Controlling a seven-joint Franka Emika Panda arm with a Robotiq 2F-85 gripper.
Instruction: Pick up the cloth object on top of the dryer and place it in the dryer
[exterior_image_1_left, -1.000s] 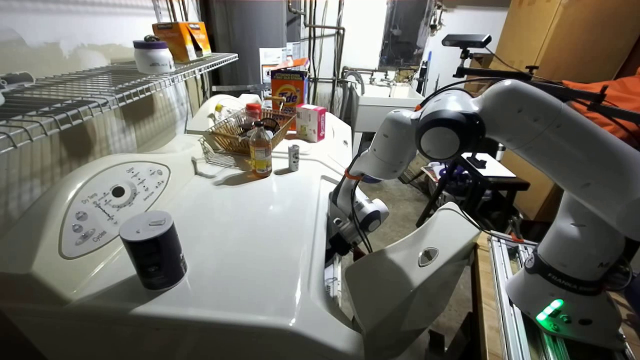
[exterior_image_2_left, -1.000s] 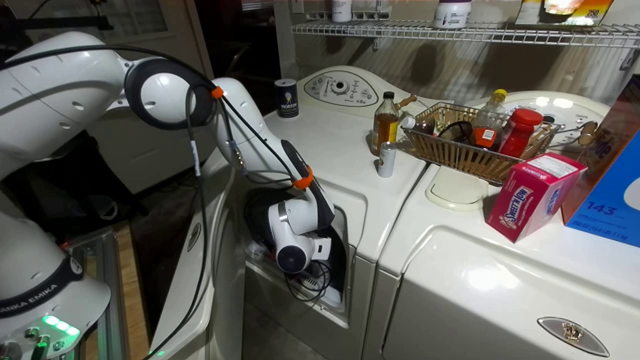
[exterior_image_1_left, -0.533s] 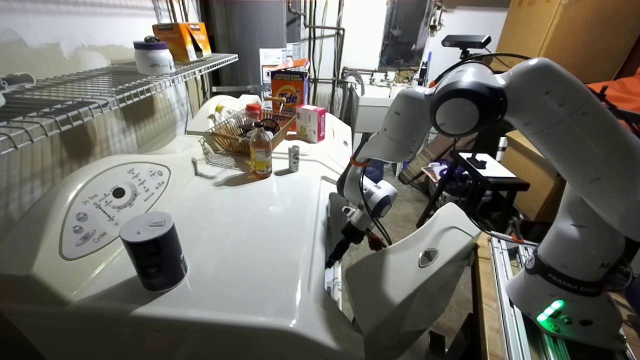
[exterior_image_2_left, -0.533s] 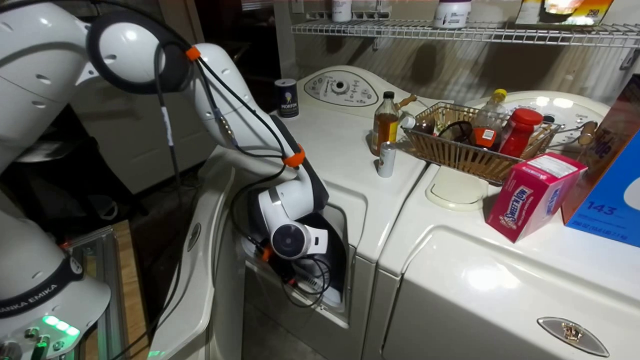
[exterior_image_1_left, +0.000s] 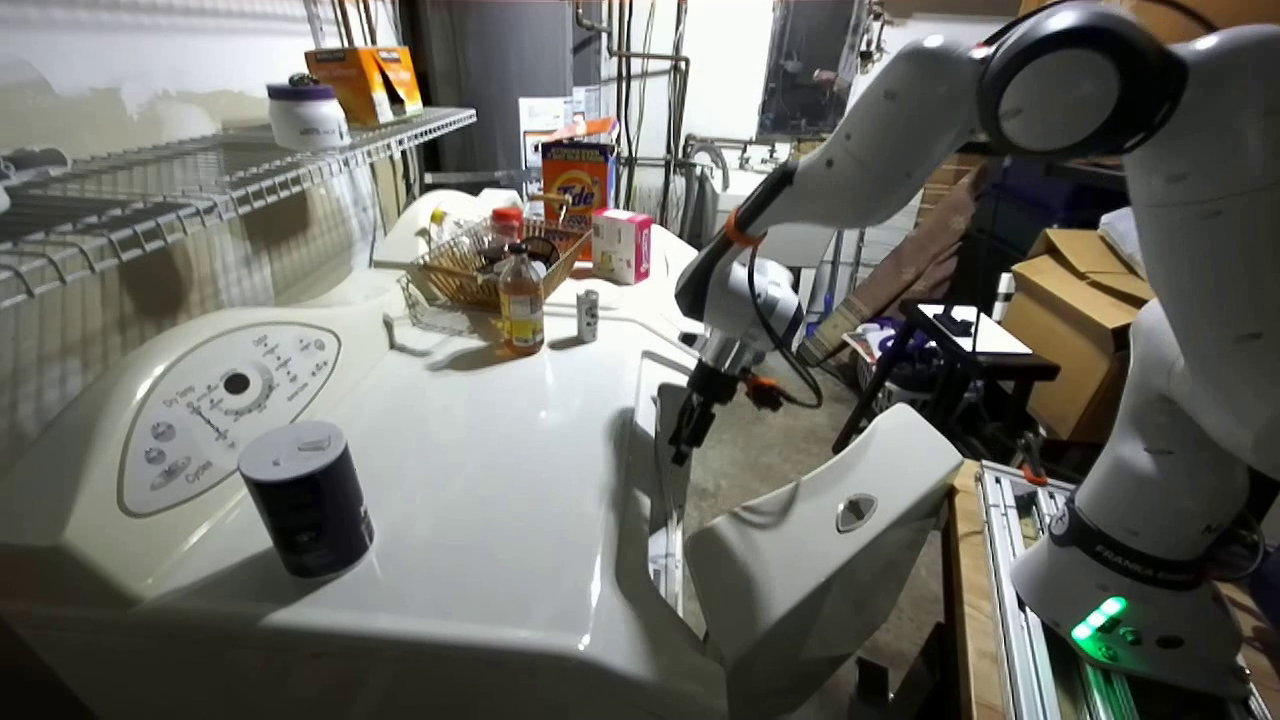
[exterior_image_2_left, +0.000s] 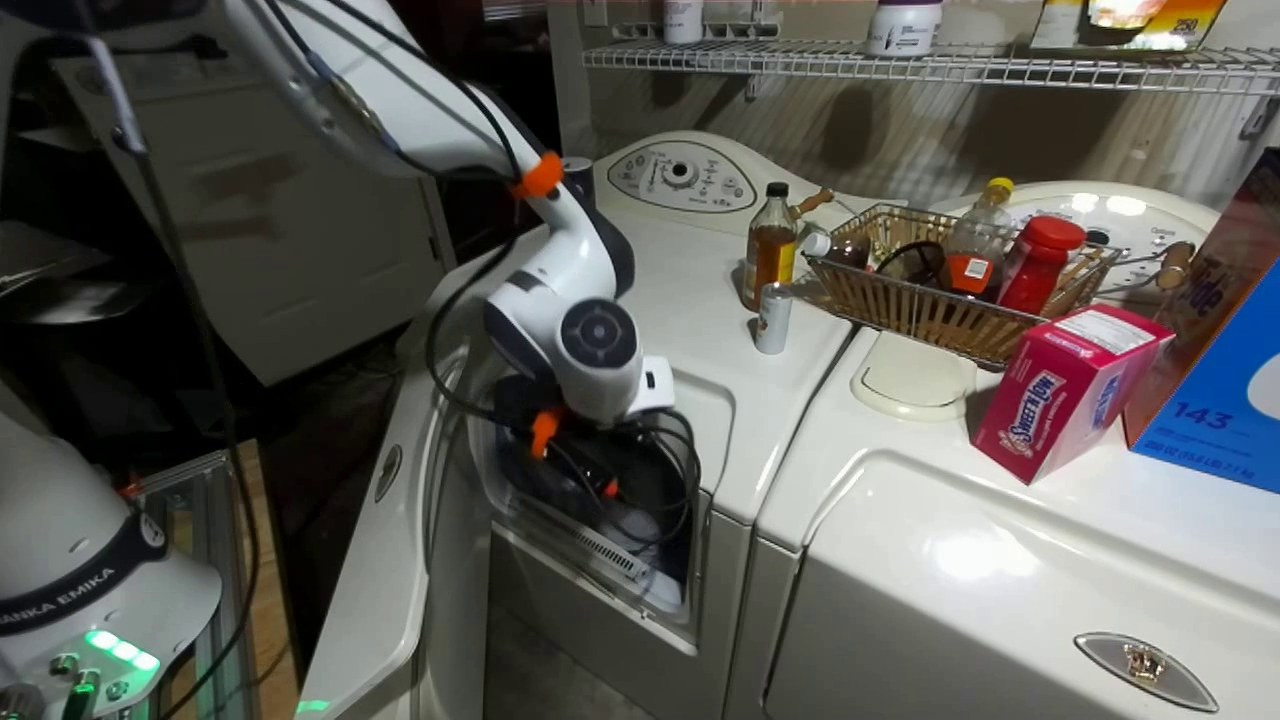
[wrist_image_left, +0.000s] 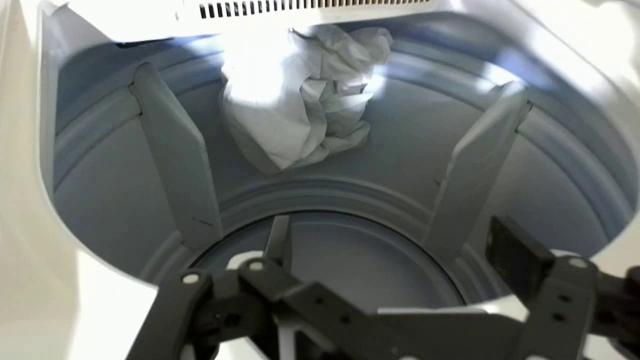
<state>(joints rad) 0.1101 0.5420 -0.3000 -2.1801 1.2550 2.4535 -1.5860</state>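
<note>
step: placing looks finished | cloth (wrist_image_left: 300, 110): crumpled inside the dryer (wrist_image_left: 400, 135), upper middle of the wrist view | fingers (wrist_image_left: 517, 257): spread, nothing between them | next move, likely: raise the arm (exterior_image_1_left: 890, 140) clear, keeping off the door (exterior_image_1_left: 800, 560), lower right in an exterior view

You're in what looks like a home laundry room: the dryer (exterior_image_1_left: 490, 470), its control panel (exterior_image_1_left: 228, 420) marked "Dry Temp", stands just beside a matching washer (exterior_image_2_left: 930, 540) with a Tide detergent box (exterior_image_1_left: 585, 175) on top; exposed pipes (exterior_image_1_left: 650, 54) run beyond.
</note>
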